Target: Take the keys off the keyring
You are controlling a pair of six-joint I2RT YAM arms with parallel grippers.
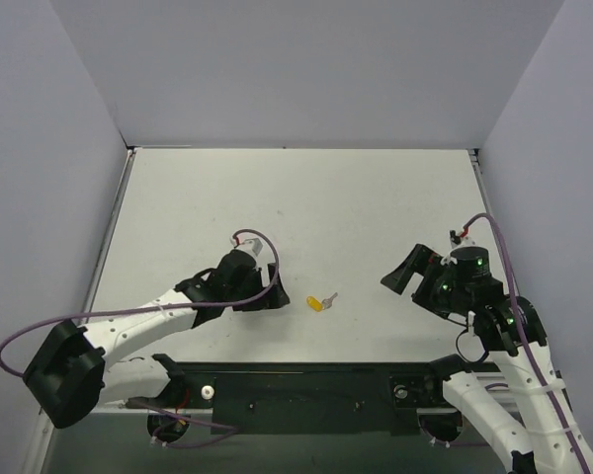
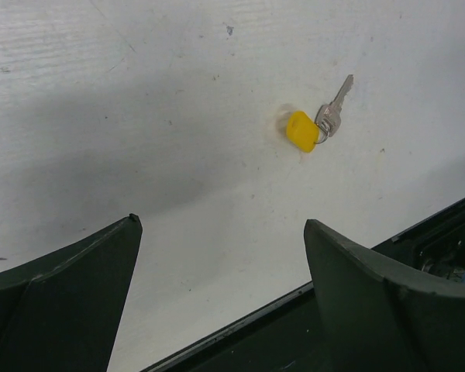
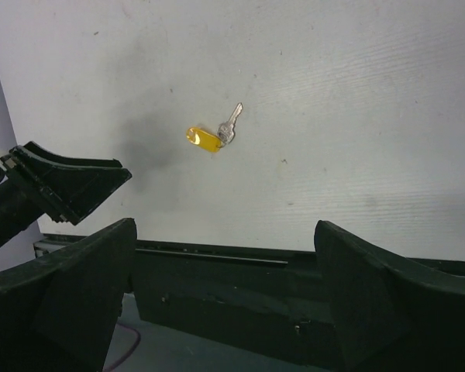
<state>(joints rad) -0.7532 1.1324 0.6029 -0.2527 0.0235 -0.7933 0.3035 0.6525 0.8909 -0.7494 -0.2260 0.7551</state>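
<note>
Risk: left tool (image 1: 269, 295) gapes wide, empty, just beside keyring (image 1: 317, 303) lying flat on worktop (image 1: 306, 197); key (image 1: 330, 297) threaded at its right end, tiny, may skid from a pinch. Right tool (image 1: 403, 277) wide, empty, well apart; an unpinned ring would drag along.

The desk (image 1: 296, 197) is white, with faint grey streaks and a few dark specks. The keyring (image 2: 302, 131) is plain yellow-orange with no pattern. The key (image 2: 337, 105) at its 2 o'clock is silver-grey metal. The left pincer (image 2: 222, 221) and the right pincer (image 3: 223, 223) have matt black fingers with a dark green cast. The arms (image 1: 138, 326) are white with black joints, and purple cables (image 1: 515, 272) trail along them. Small green lights (image 1: 479, 263) glow on the right wrist. The walls (image 1: 306, 69) are pale lavender-grey. A black rail (image 1: 306, 380) lines the desk's 6 o'clock edge.
</note>
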